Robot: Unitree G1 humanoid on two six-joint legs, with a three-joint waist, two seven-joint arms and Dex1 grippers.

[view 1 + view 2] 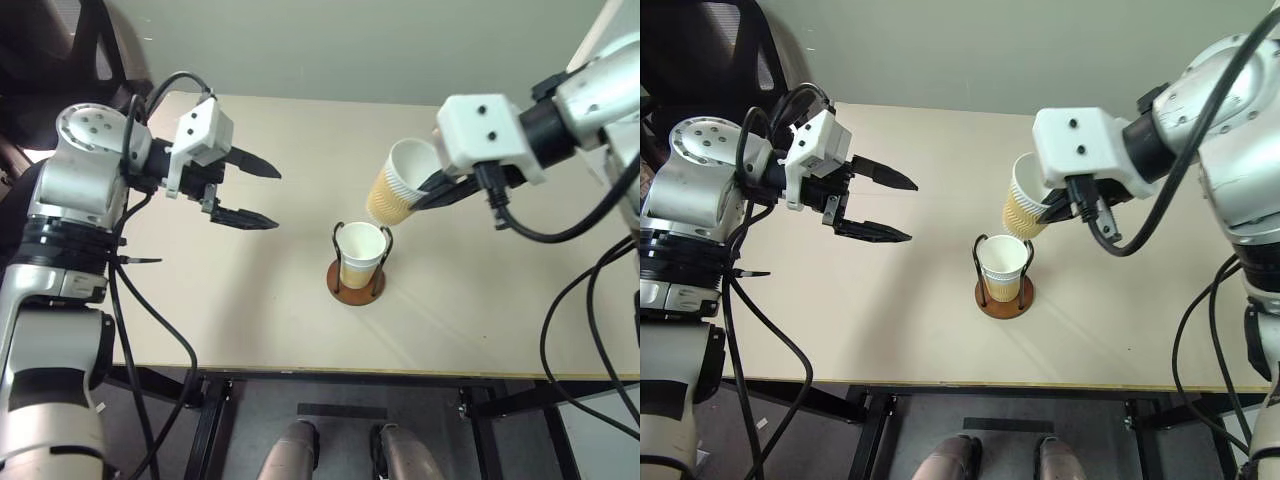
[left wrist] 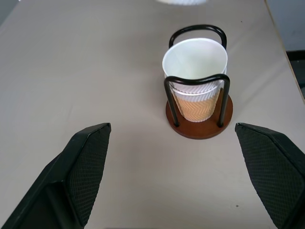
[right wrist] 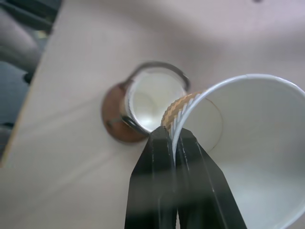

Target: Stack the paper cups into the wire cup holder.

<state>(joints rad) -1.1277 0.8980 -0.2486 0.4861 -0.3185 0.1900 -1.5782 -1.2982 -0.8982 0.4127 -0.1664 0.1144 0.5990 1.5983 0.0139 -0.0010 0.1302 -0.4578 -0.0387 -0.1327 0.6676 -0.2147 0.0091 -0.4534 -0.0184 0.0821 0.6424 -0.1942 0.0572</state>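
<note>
A beige table [image 1: 250, 300] under a pale wall. The wire cup holder [image 1: 358, 268] stands mid-table, about its own width from the front edge, stacked paper cups [image 2: 195, 71] inside. Bare tabletop all round. The left gripper [image 1: 255, 192] hangs spread wide – empty. The right gripper [image 3: 174, 138] pinches a tilted cup [image 1: 400, 182] by its rim, above the holder.

Left arm is raised over the left side, wrist bent inward; the left gripper [image 1: 247, 191] is aimed right and slightly down, black fingers [image 2: 86, 164] spread wide, nothing held between them. Right arm is reached in from the right; the right gripper [image 3: 172, 143] is pitched downward, fingers pinched tight on a paper cup's [image 1: 400, 183] rim wall.
</note>
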